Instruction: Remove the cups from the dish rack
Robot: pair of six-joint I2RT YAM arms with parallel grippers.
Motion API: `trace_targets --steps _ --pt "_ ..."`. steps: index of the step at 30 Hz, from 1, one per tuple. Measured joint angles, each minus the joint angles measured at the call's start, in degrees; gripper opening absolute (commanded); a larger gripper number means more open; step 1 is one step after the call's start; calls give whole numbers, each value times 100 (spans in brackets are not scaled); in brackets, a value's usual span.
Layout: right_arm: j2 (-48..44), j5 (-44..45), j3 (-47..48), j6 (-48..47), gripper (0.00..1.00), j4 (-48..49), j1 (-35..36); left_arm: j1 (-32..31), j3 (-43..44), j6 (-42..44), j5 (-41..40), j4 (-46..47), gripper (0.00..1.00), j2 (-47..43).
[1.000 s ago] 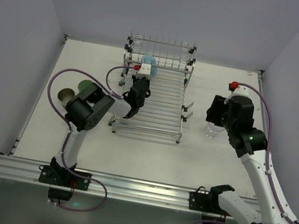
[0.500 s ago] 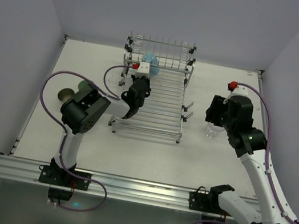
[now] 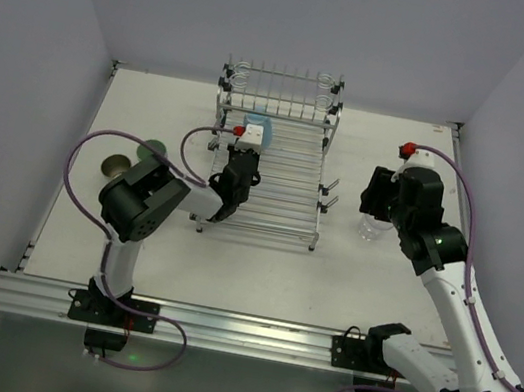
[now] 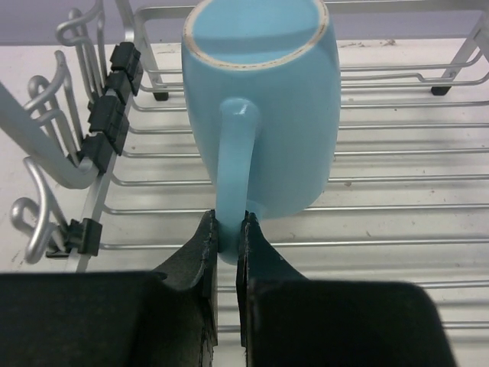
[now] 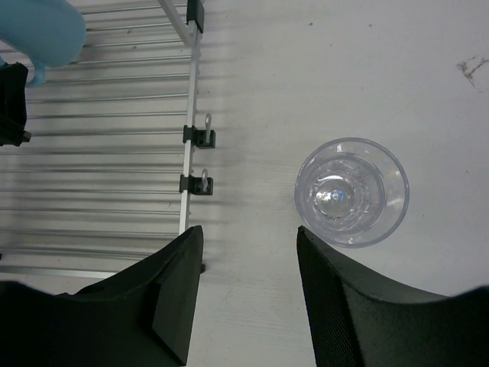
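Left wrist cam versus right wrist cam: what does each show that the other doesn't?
Only the left wrist: the left hand shut on the handle of the blue mug.

Only the right wrist: a clear tumbler standing on the table beside the rack, and the right hand open, holding nothing.

Both: the rack's slatted base and the blue mug, though the right wrist catches only a corner of the mug.

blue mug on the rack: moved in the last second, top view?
Yes. The blue mug has come away from the back rail of the dish rack, toward its near edge, its handle pinched in the left hand.
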Motion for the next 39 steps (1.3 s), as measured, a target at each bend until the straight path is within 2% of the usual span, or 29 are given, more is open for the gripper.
trace_targets --steps 9,19,30,39 --pt "0 -2 0 2 55 2 26 -157 -474 0 -258 -70 0 -590" --pt "0 -85 -2 2 55 2 48 -833 -758 -68 -704 -551 0 -1268" --pt "2 -179 -2 2 56 2 94 -903 -960 -909 -706 -2181 0 -1998" --pt "125 -275 -2 2 56 -4 216 -1019 -1115 -1821 -337 -3399 0 -2837"
